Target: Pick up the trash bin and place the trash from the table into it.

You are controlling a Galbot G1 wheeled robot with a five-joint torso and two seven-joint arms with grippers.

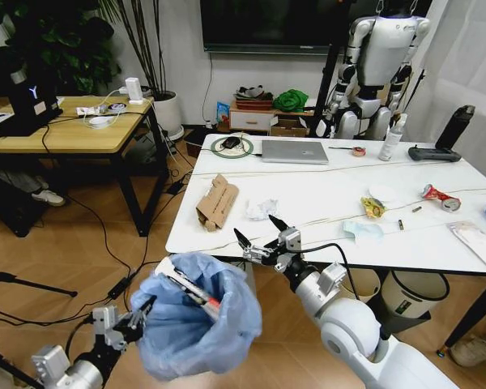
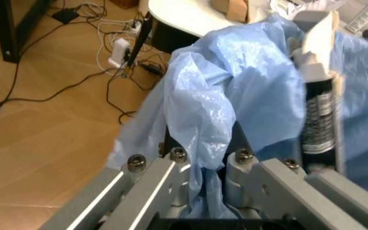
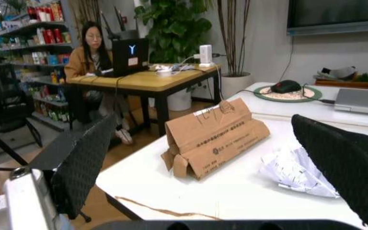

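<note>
Crinkled glossy light-blue plastic bag lining the trash bin point(image 1: 196, 324), matt torn brown cardboard point(image 1: 217, 202), crumpled white paper point(image 1: 262, 209), smooth white marble-look table point(image 1: 324, 190)

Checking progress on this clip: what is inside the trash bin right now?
The trash bin, held by the left claw, shows a white-and-black stick-like item across its opening. The blue bag's folds hide anything deeper.

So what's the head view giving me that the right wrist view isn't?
Head view alone: the trash bin held at its rim by the left pincer, plus the crushed red can and blue face mask. Right wrist alone: a person at the wooden desk. Both: the open right pincer, torn cardboard, crumpled paper, table.
</note>
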